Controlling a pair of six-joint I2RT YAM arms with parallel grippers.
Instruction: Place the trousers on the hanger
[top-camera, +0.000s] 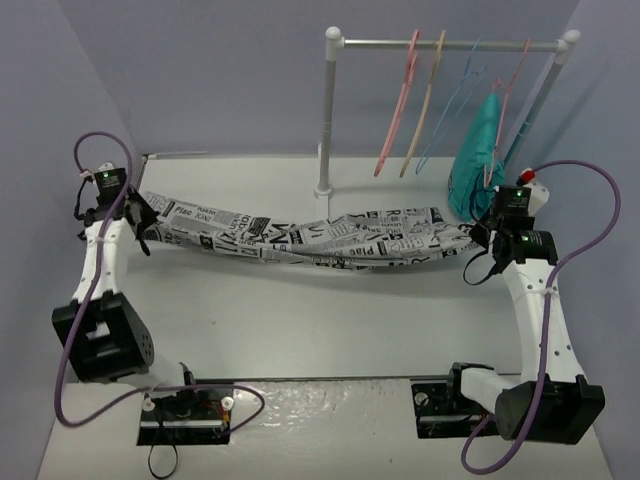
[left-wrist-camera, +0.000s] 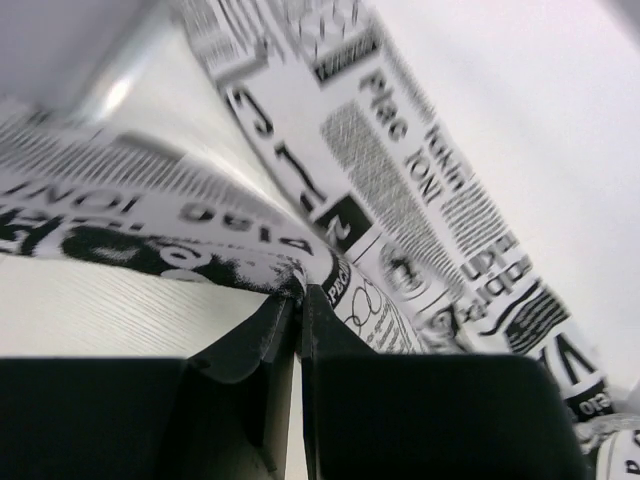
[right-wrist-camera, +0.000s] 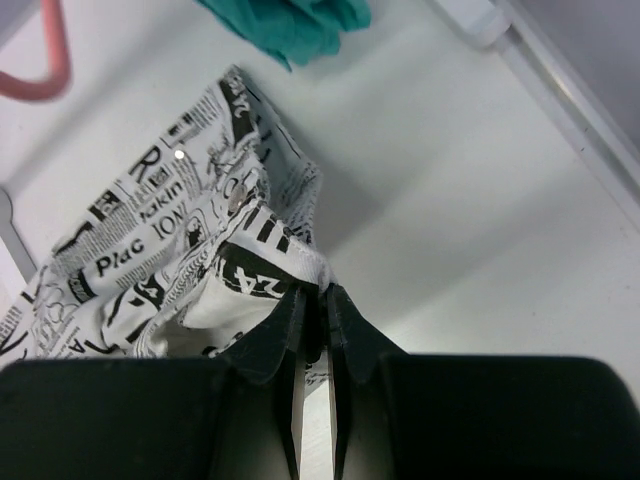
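The trousers, white with black newsprint, hang stretched in a long band across the table between my two grippers and sag in the middle. My left gripper is shut on their left end, and the left wrist view shows the jaws pinching a fabric edge. My right gripper is shut on the right end; in the right wrist view the jaws pinch a hem, with bunched cloth to the left. The thick pink hanger hangs on the rail at the back, apart from the trousers.
A white rack post stands just behind the trousers' middle. On its rail hang a tan hanger, a blue wire hanger and a teal garment, which also shows in the right wrist view. Purple walls close in on both sides.
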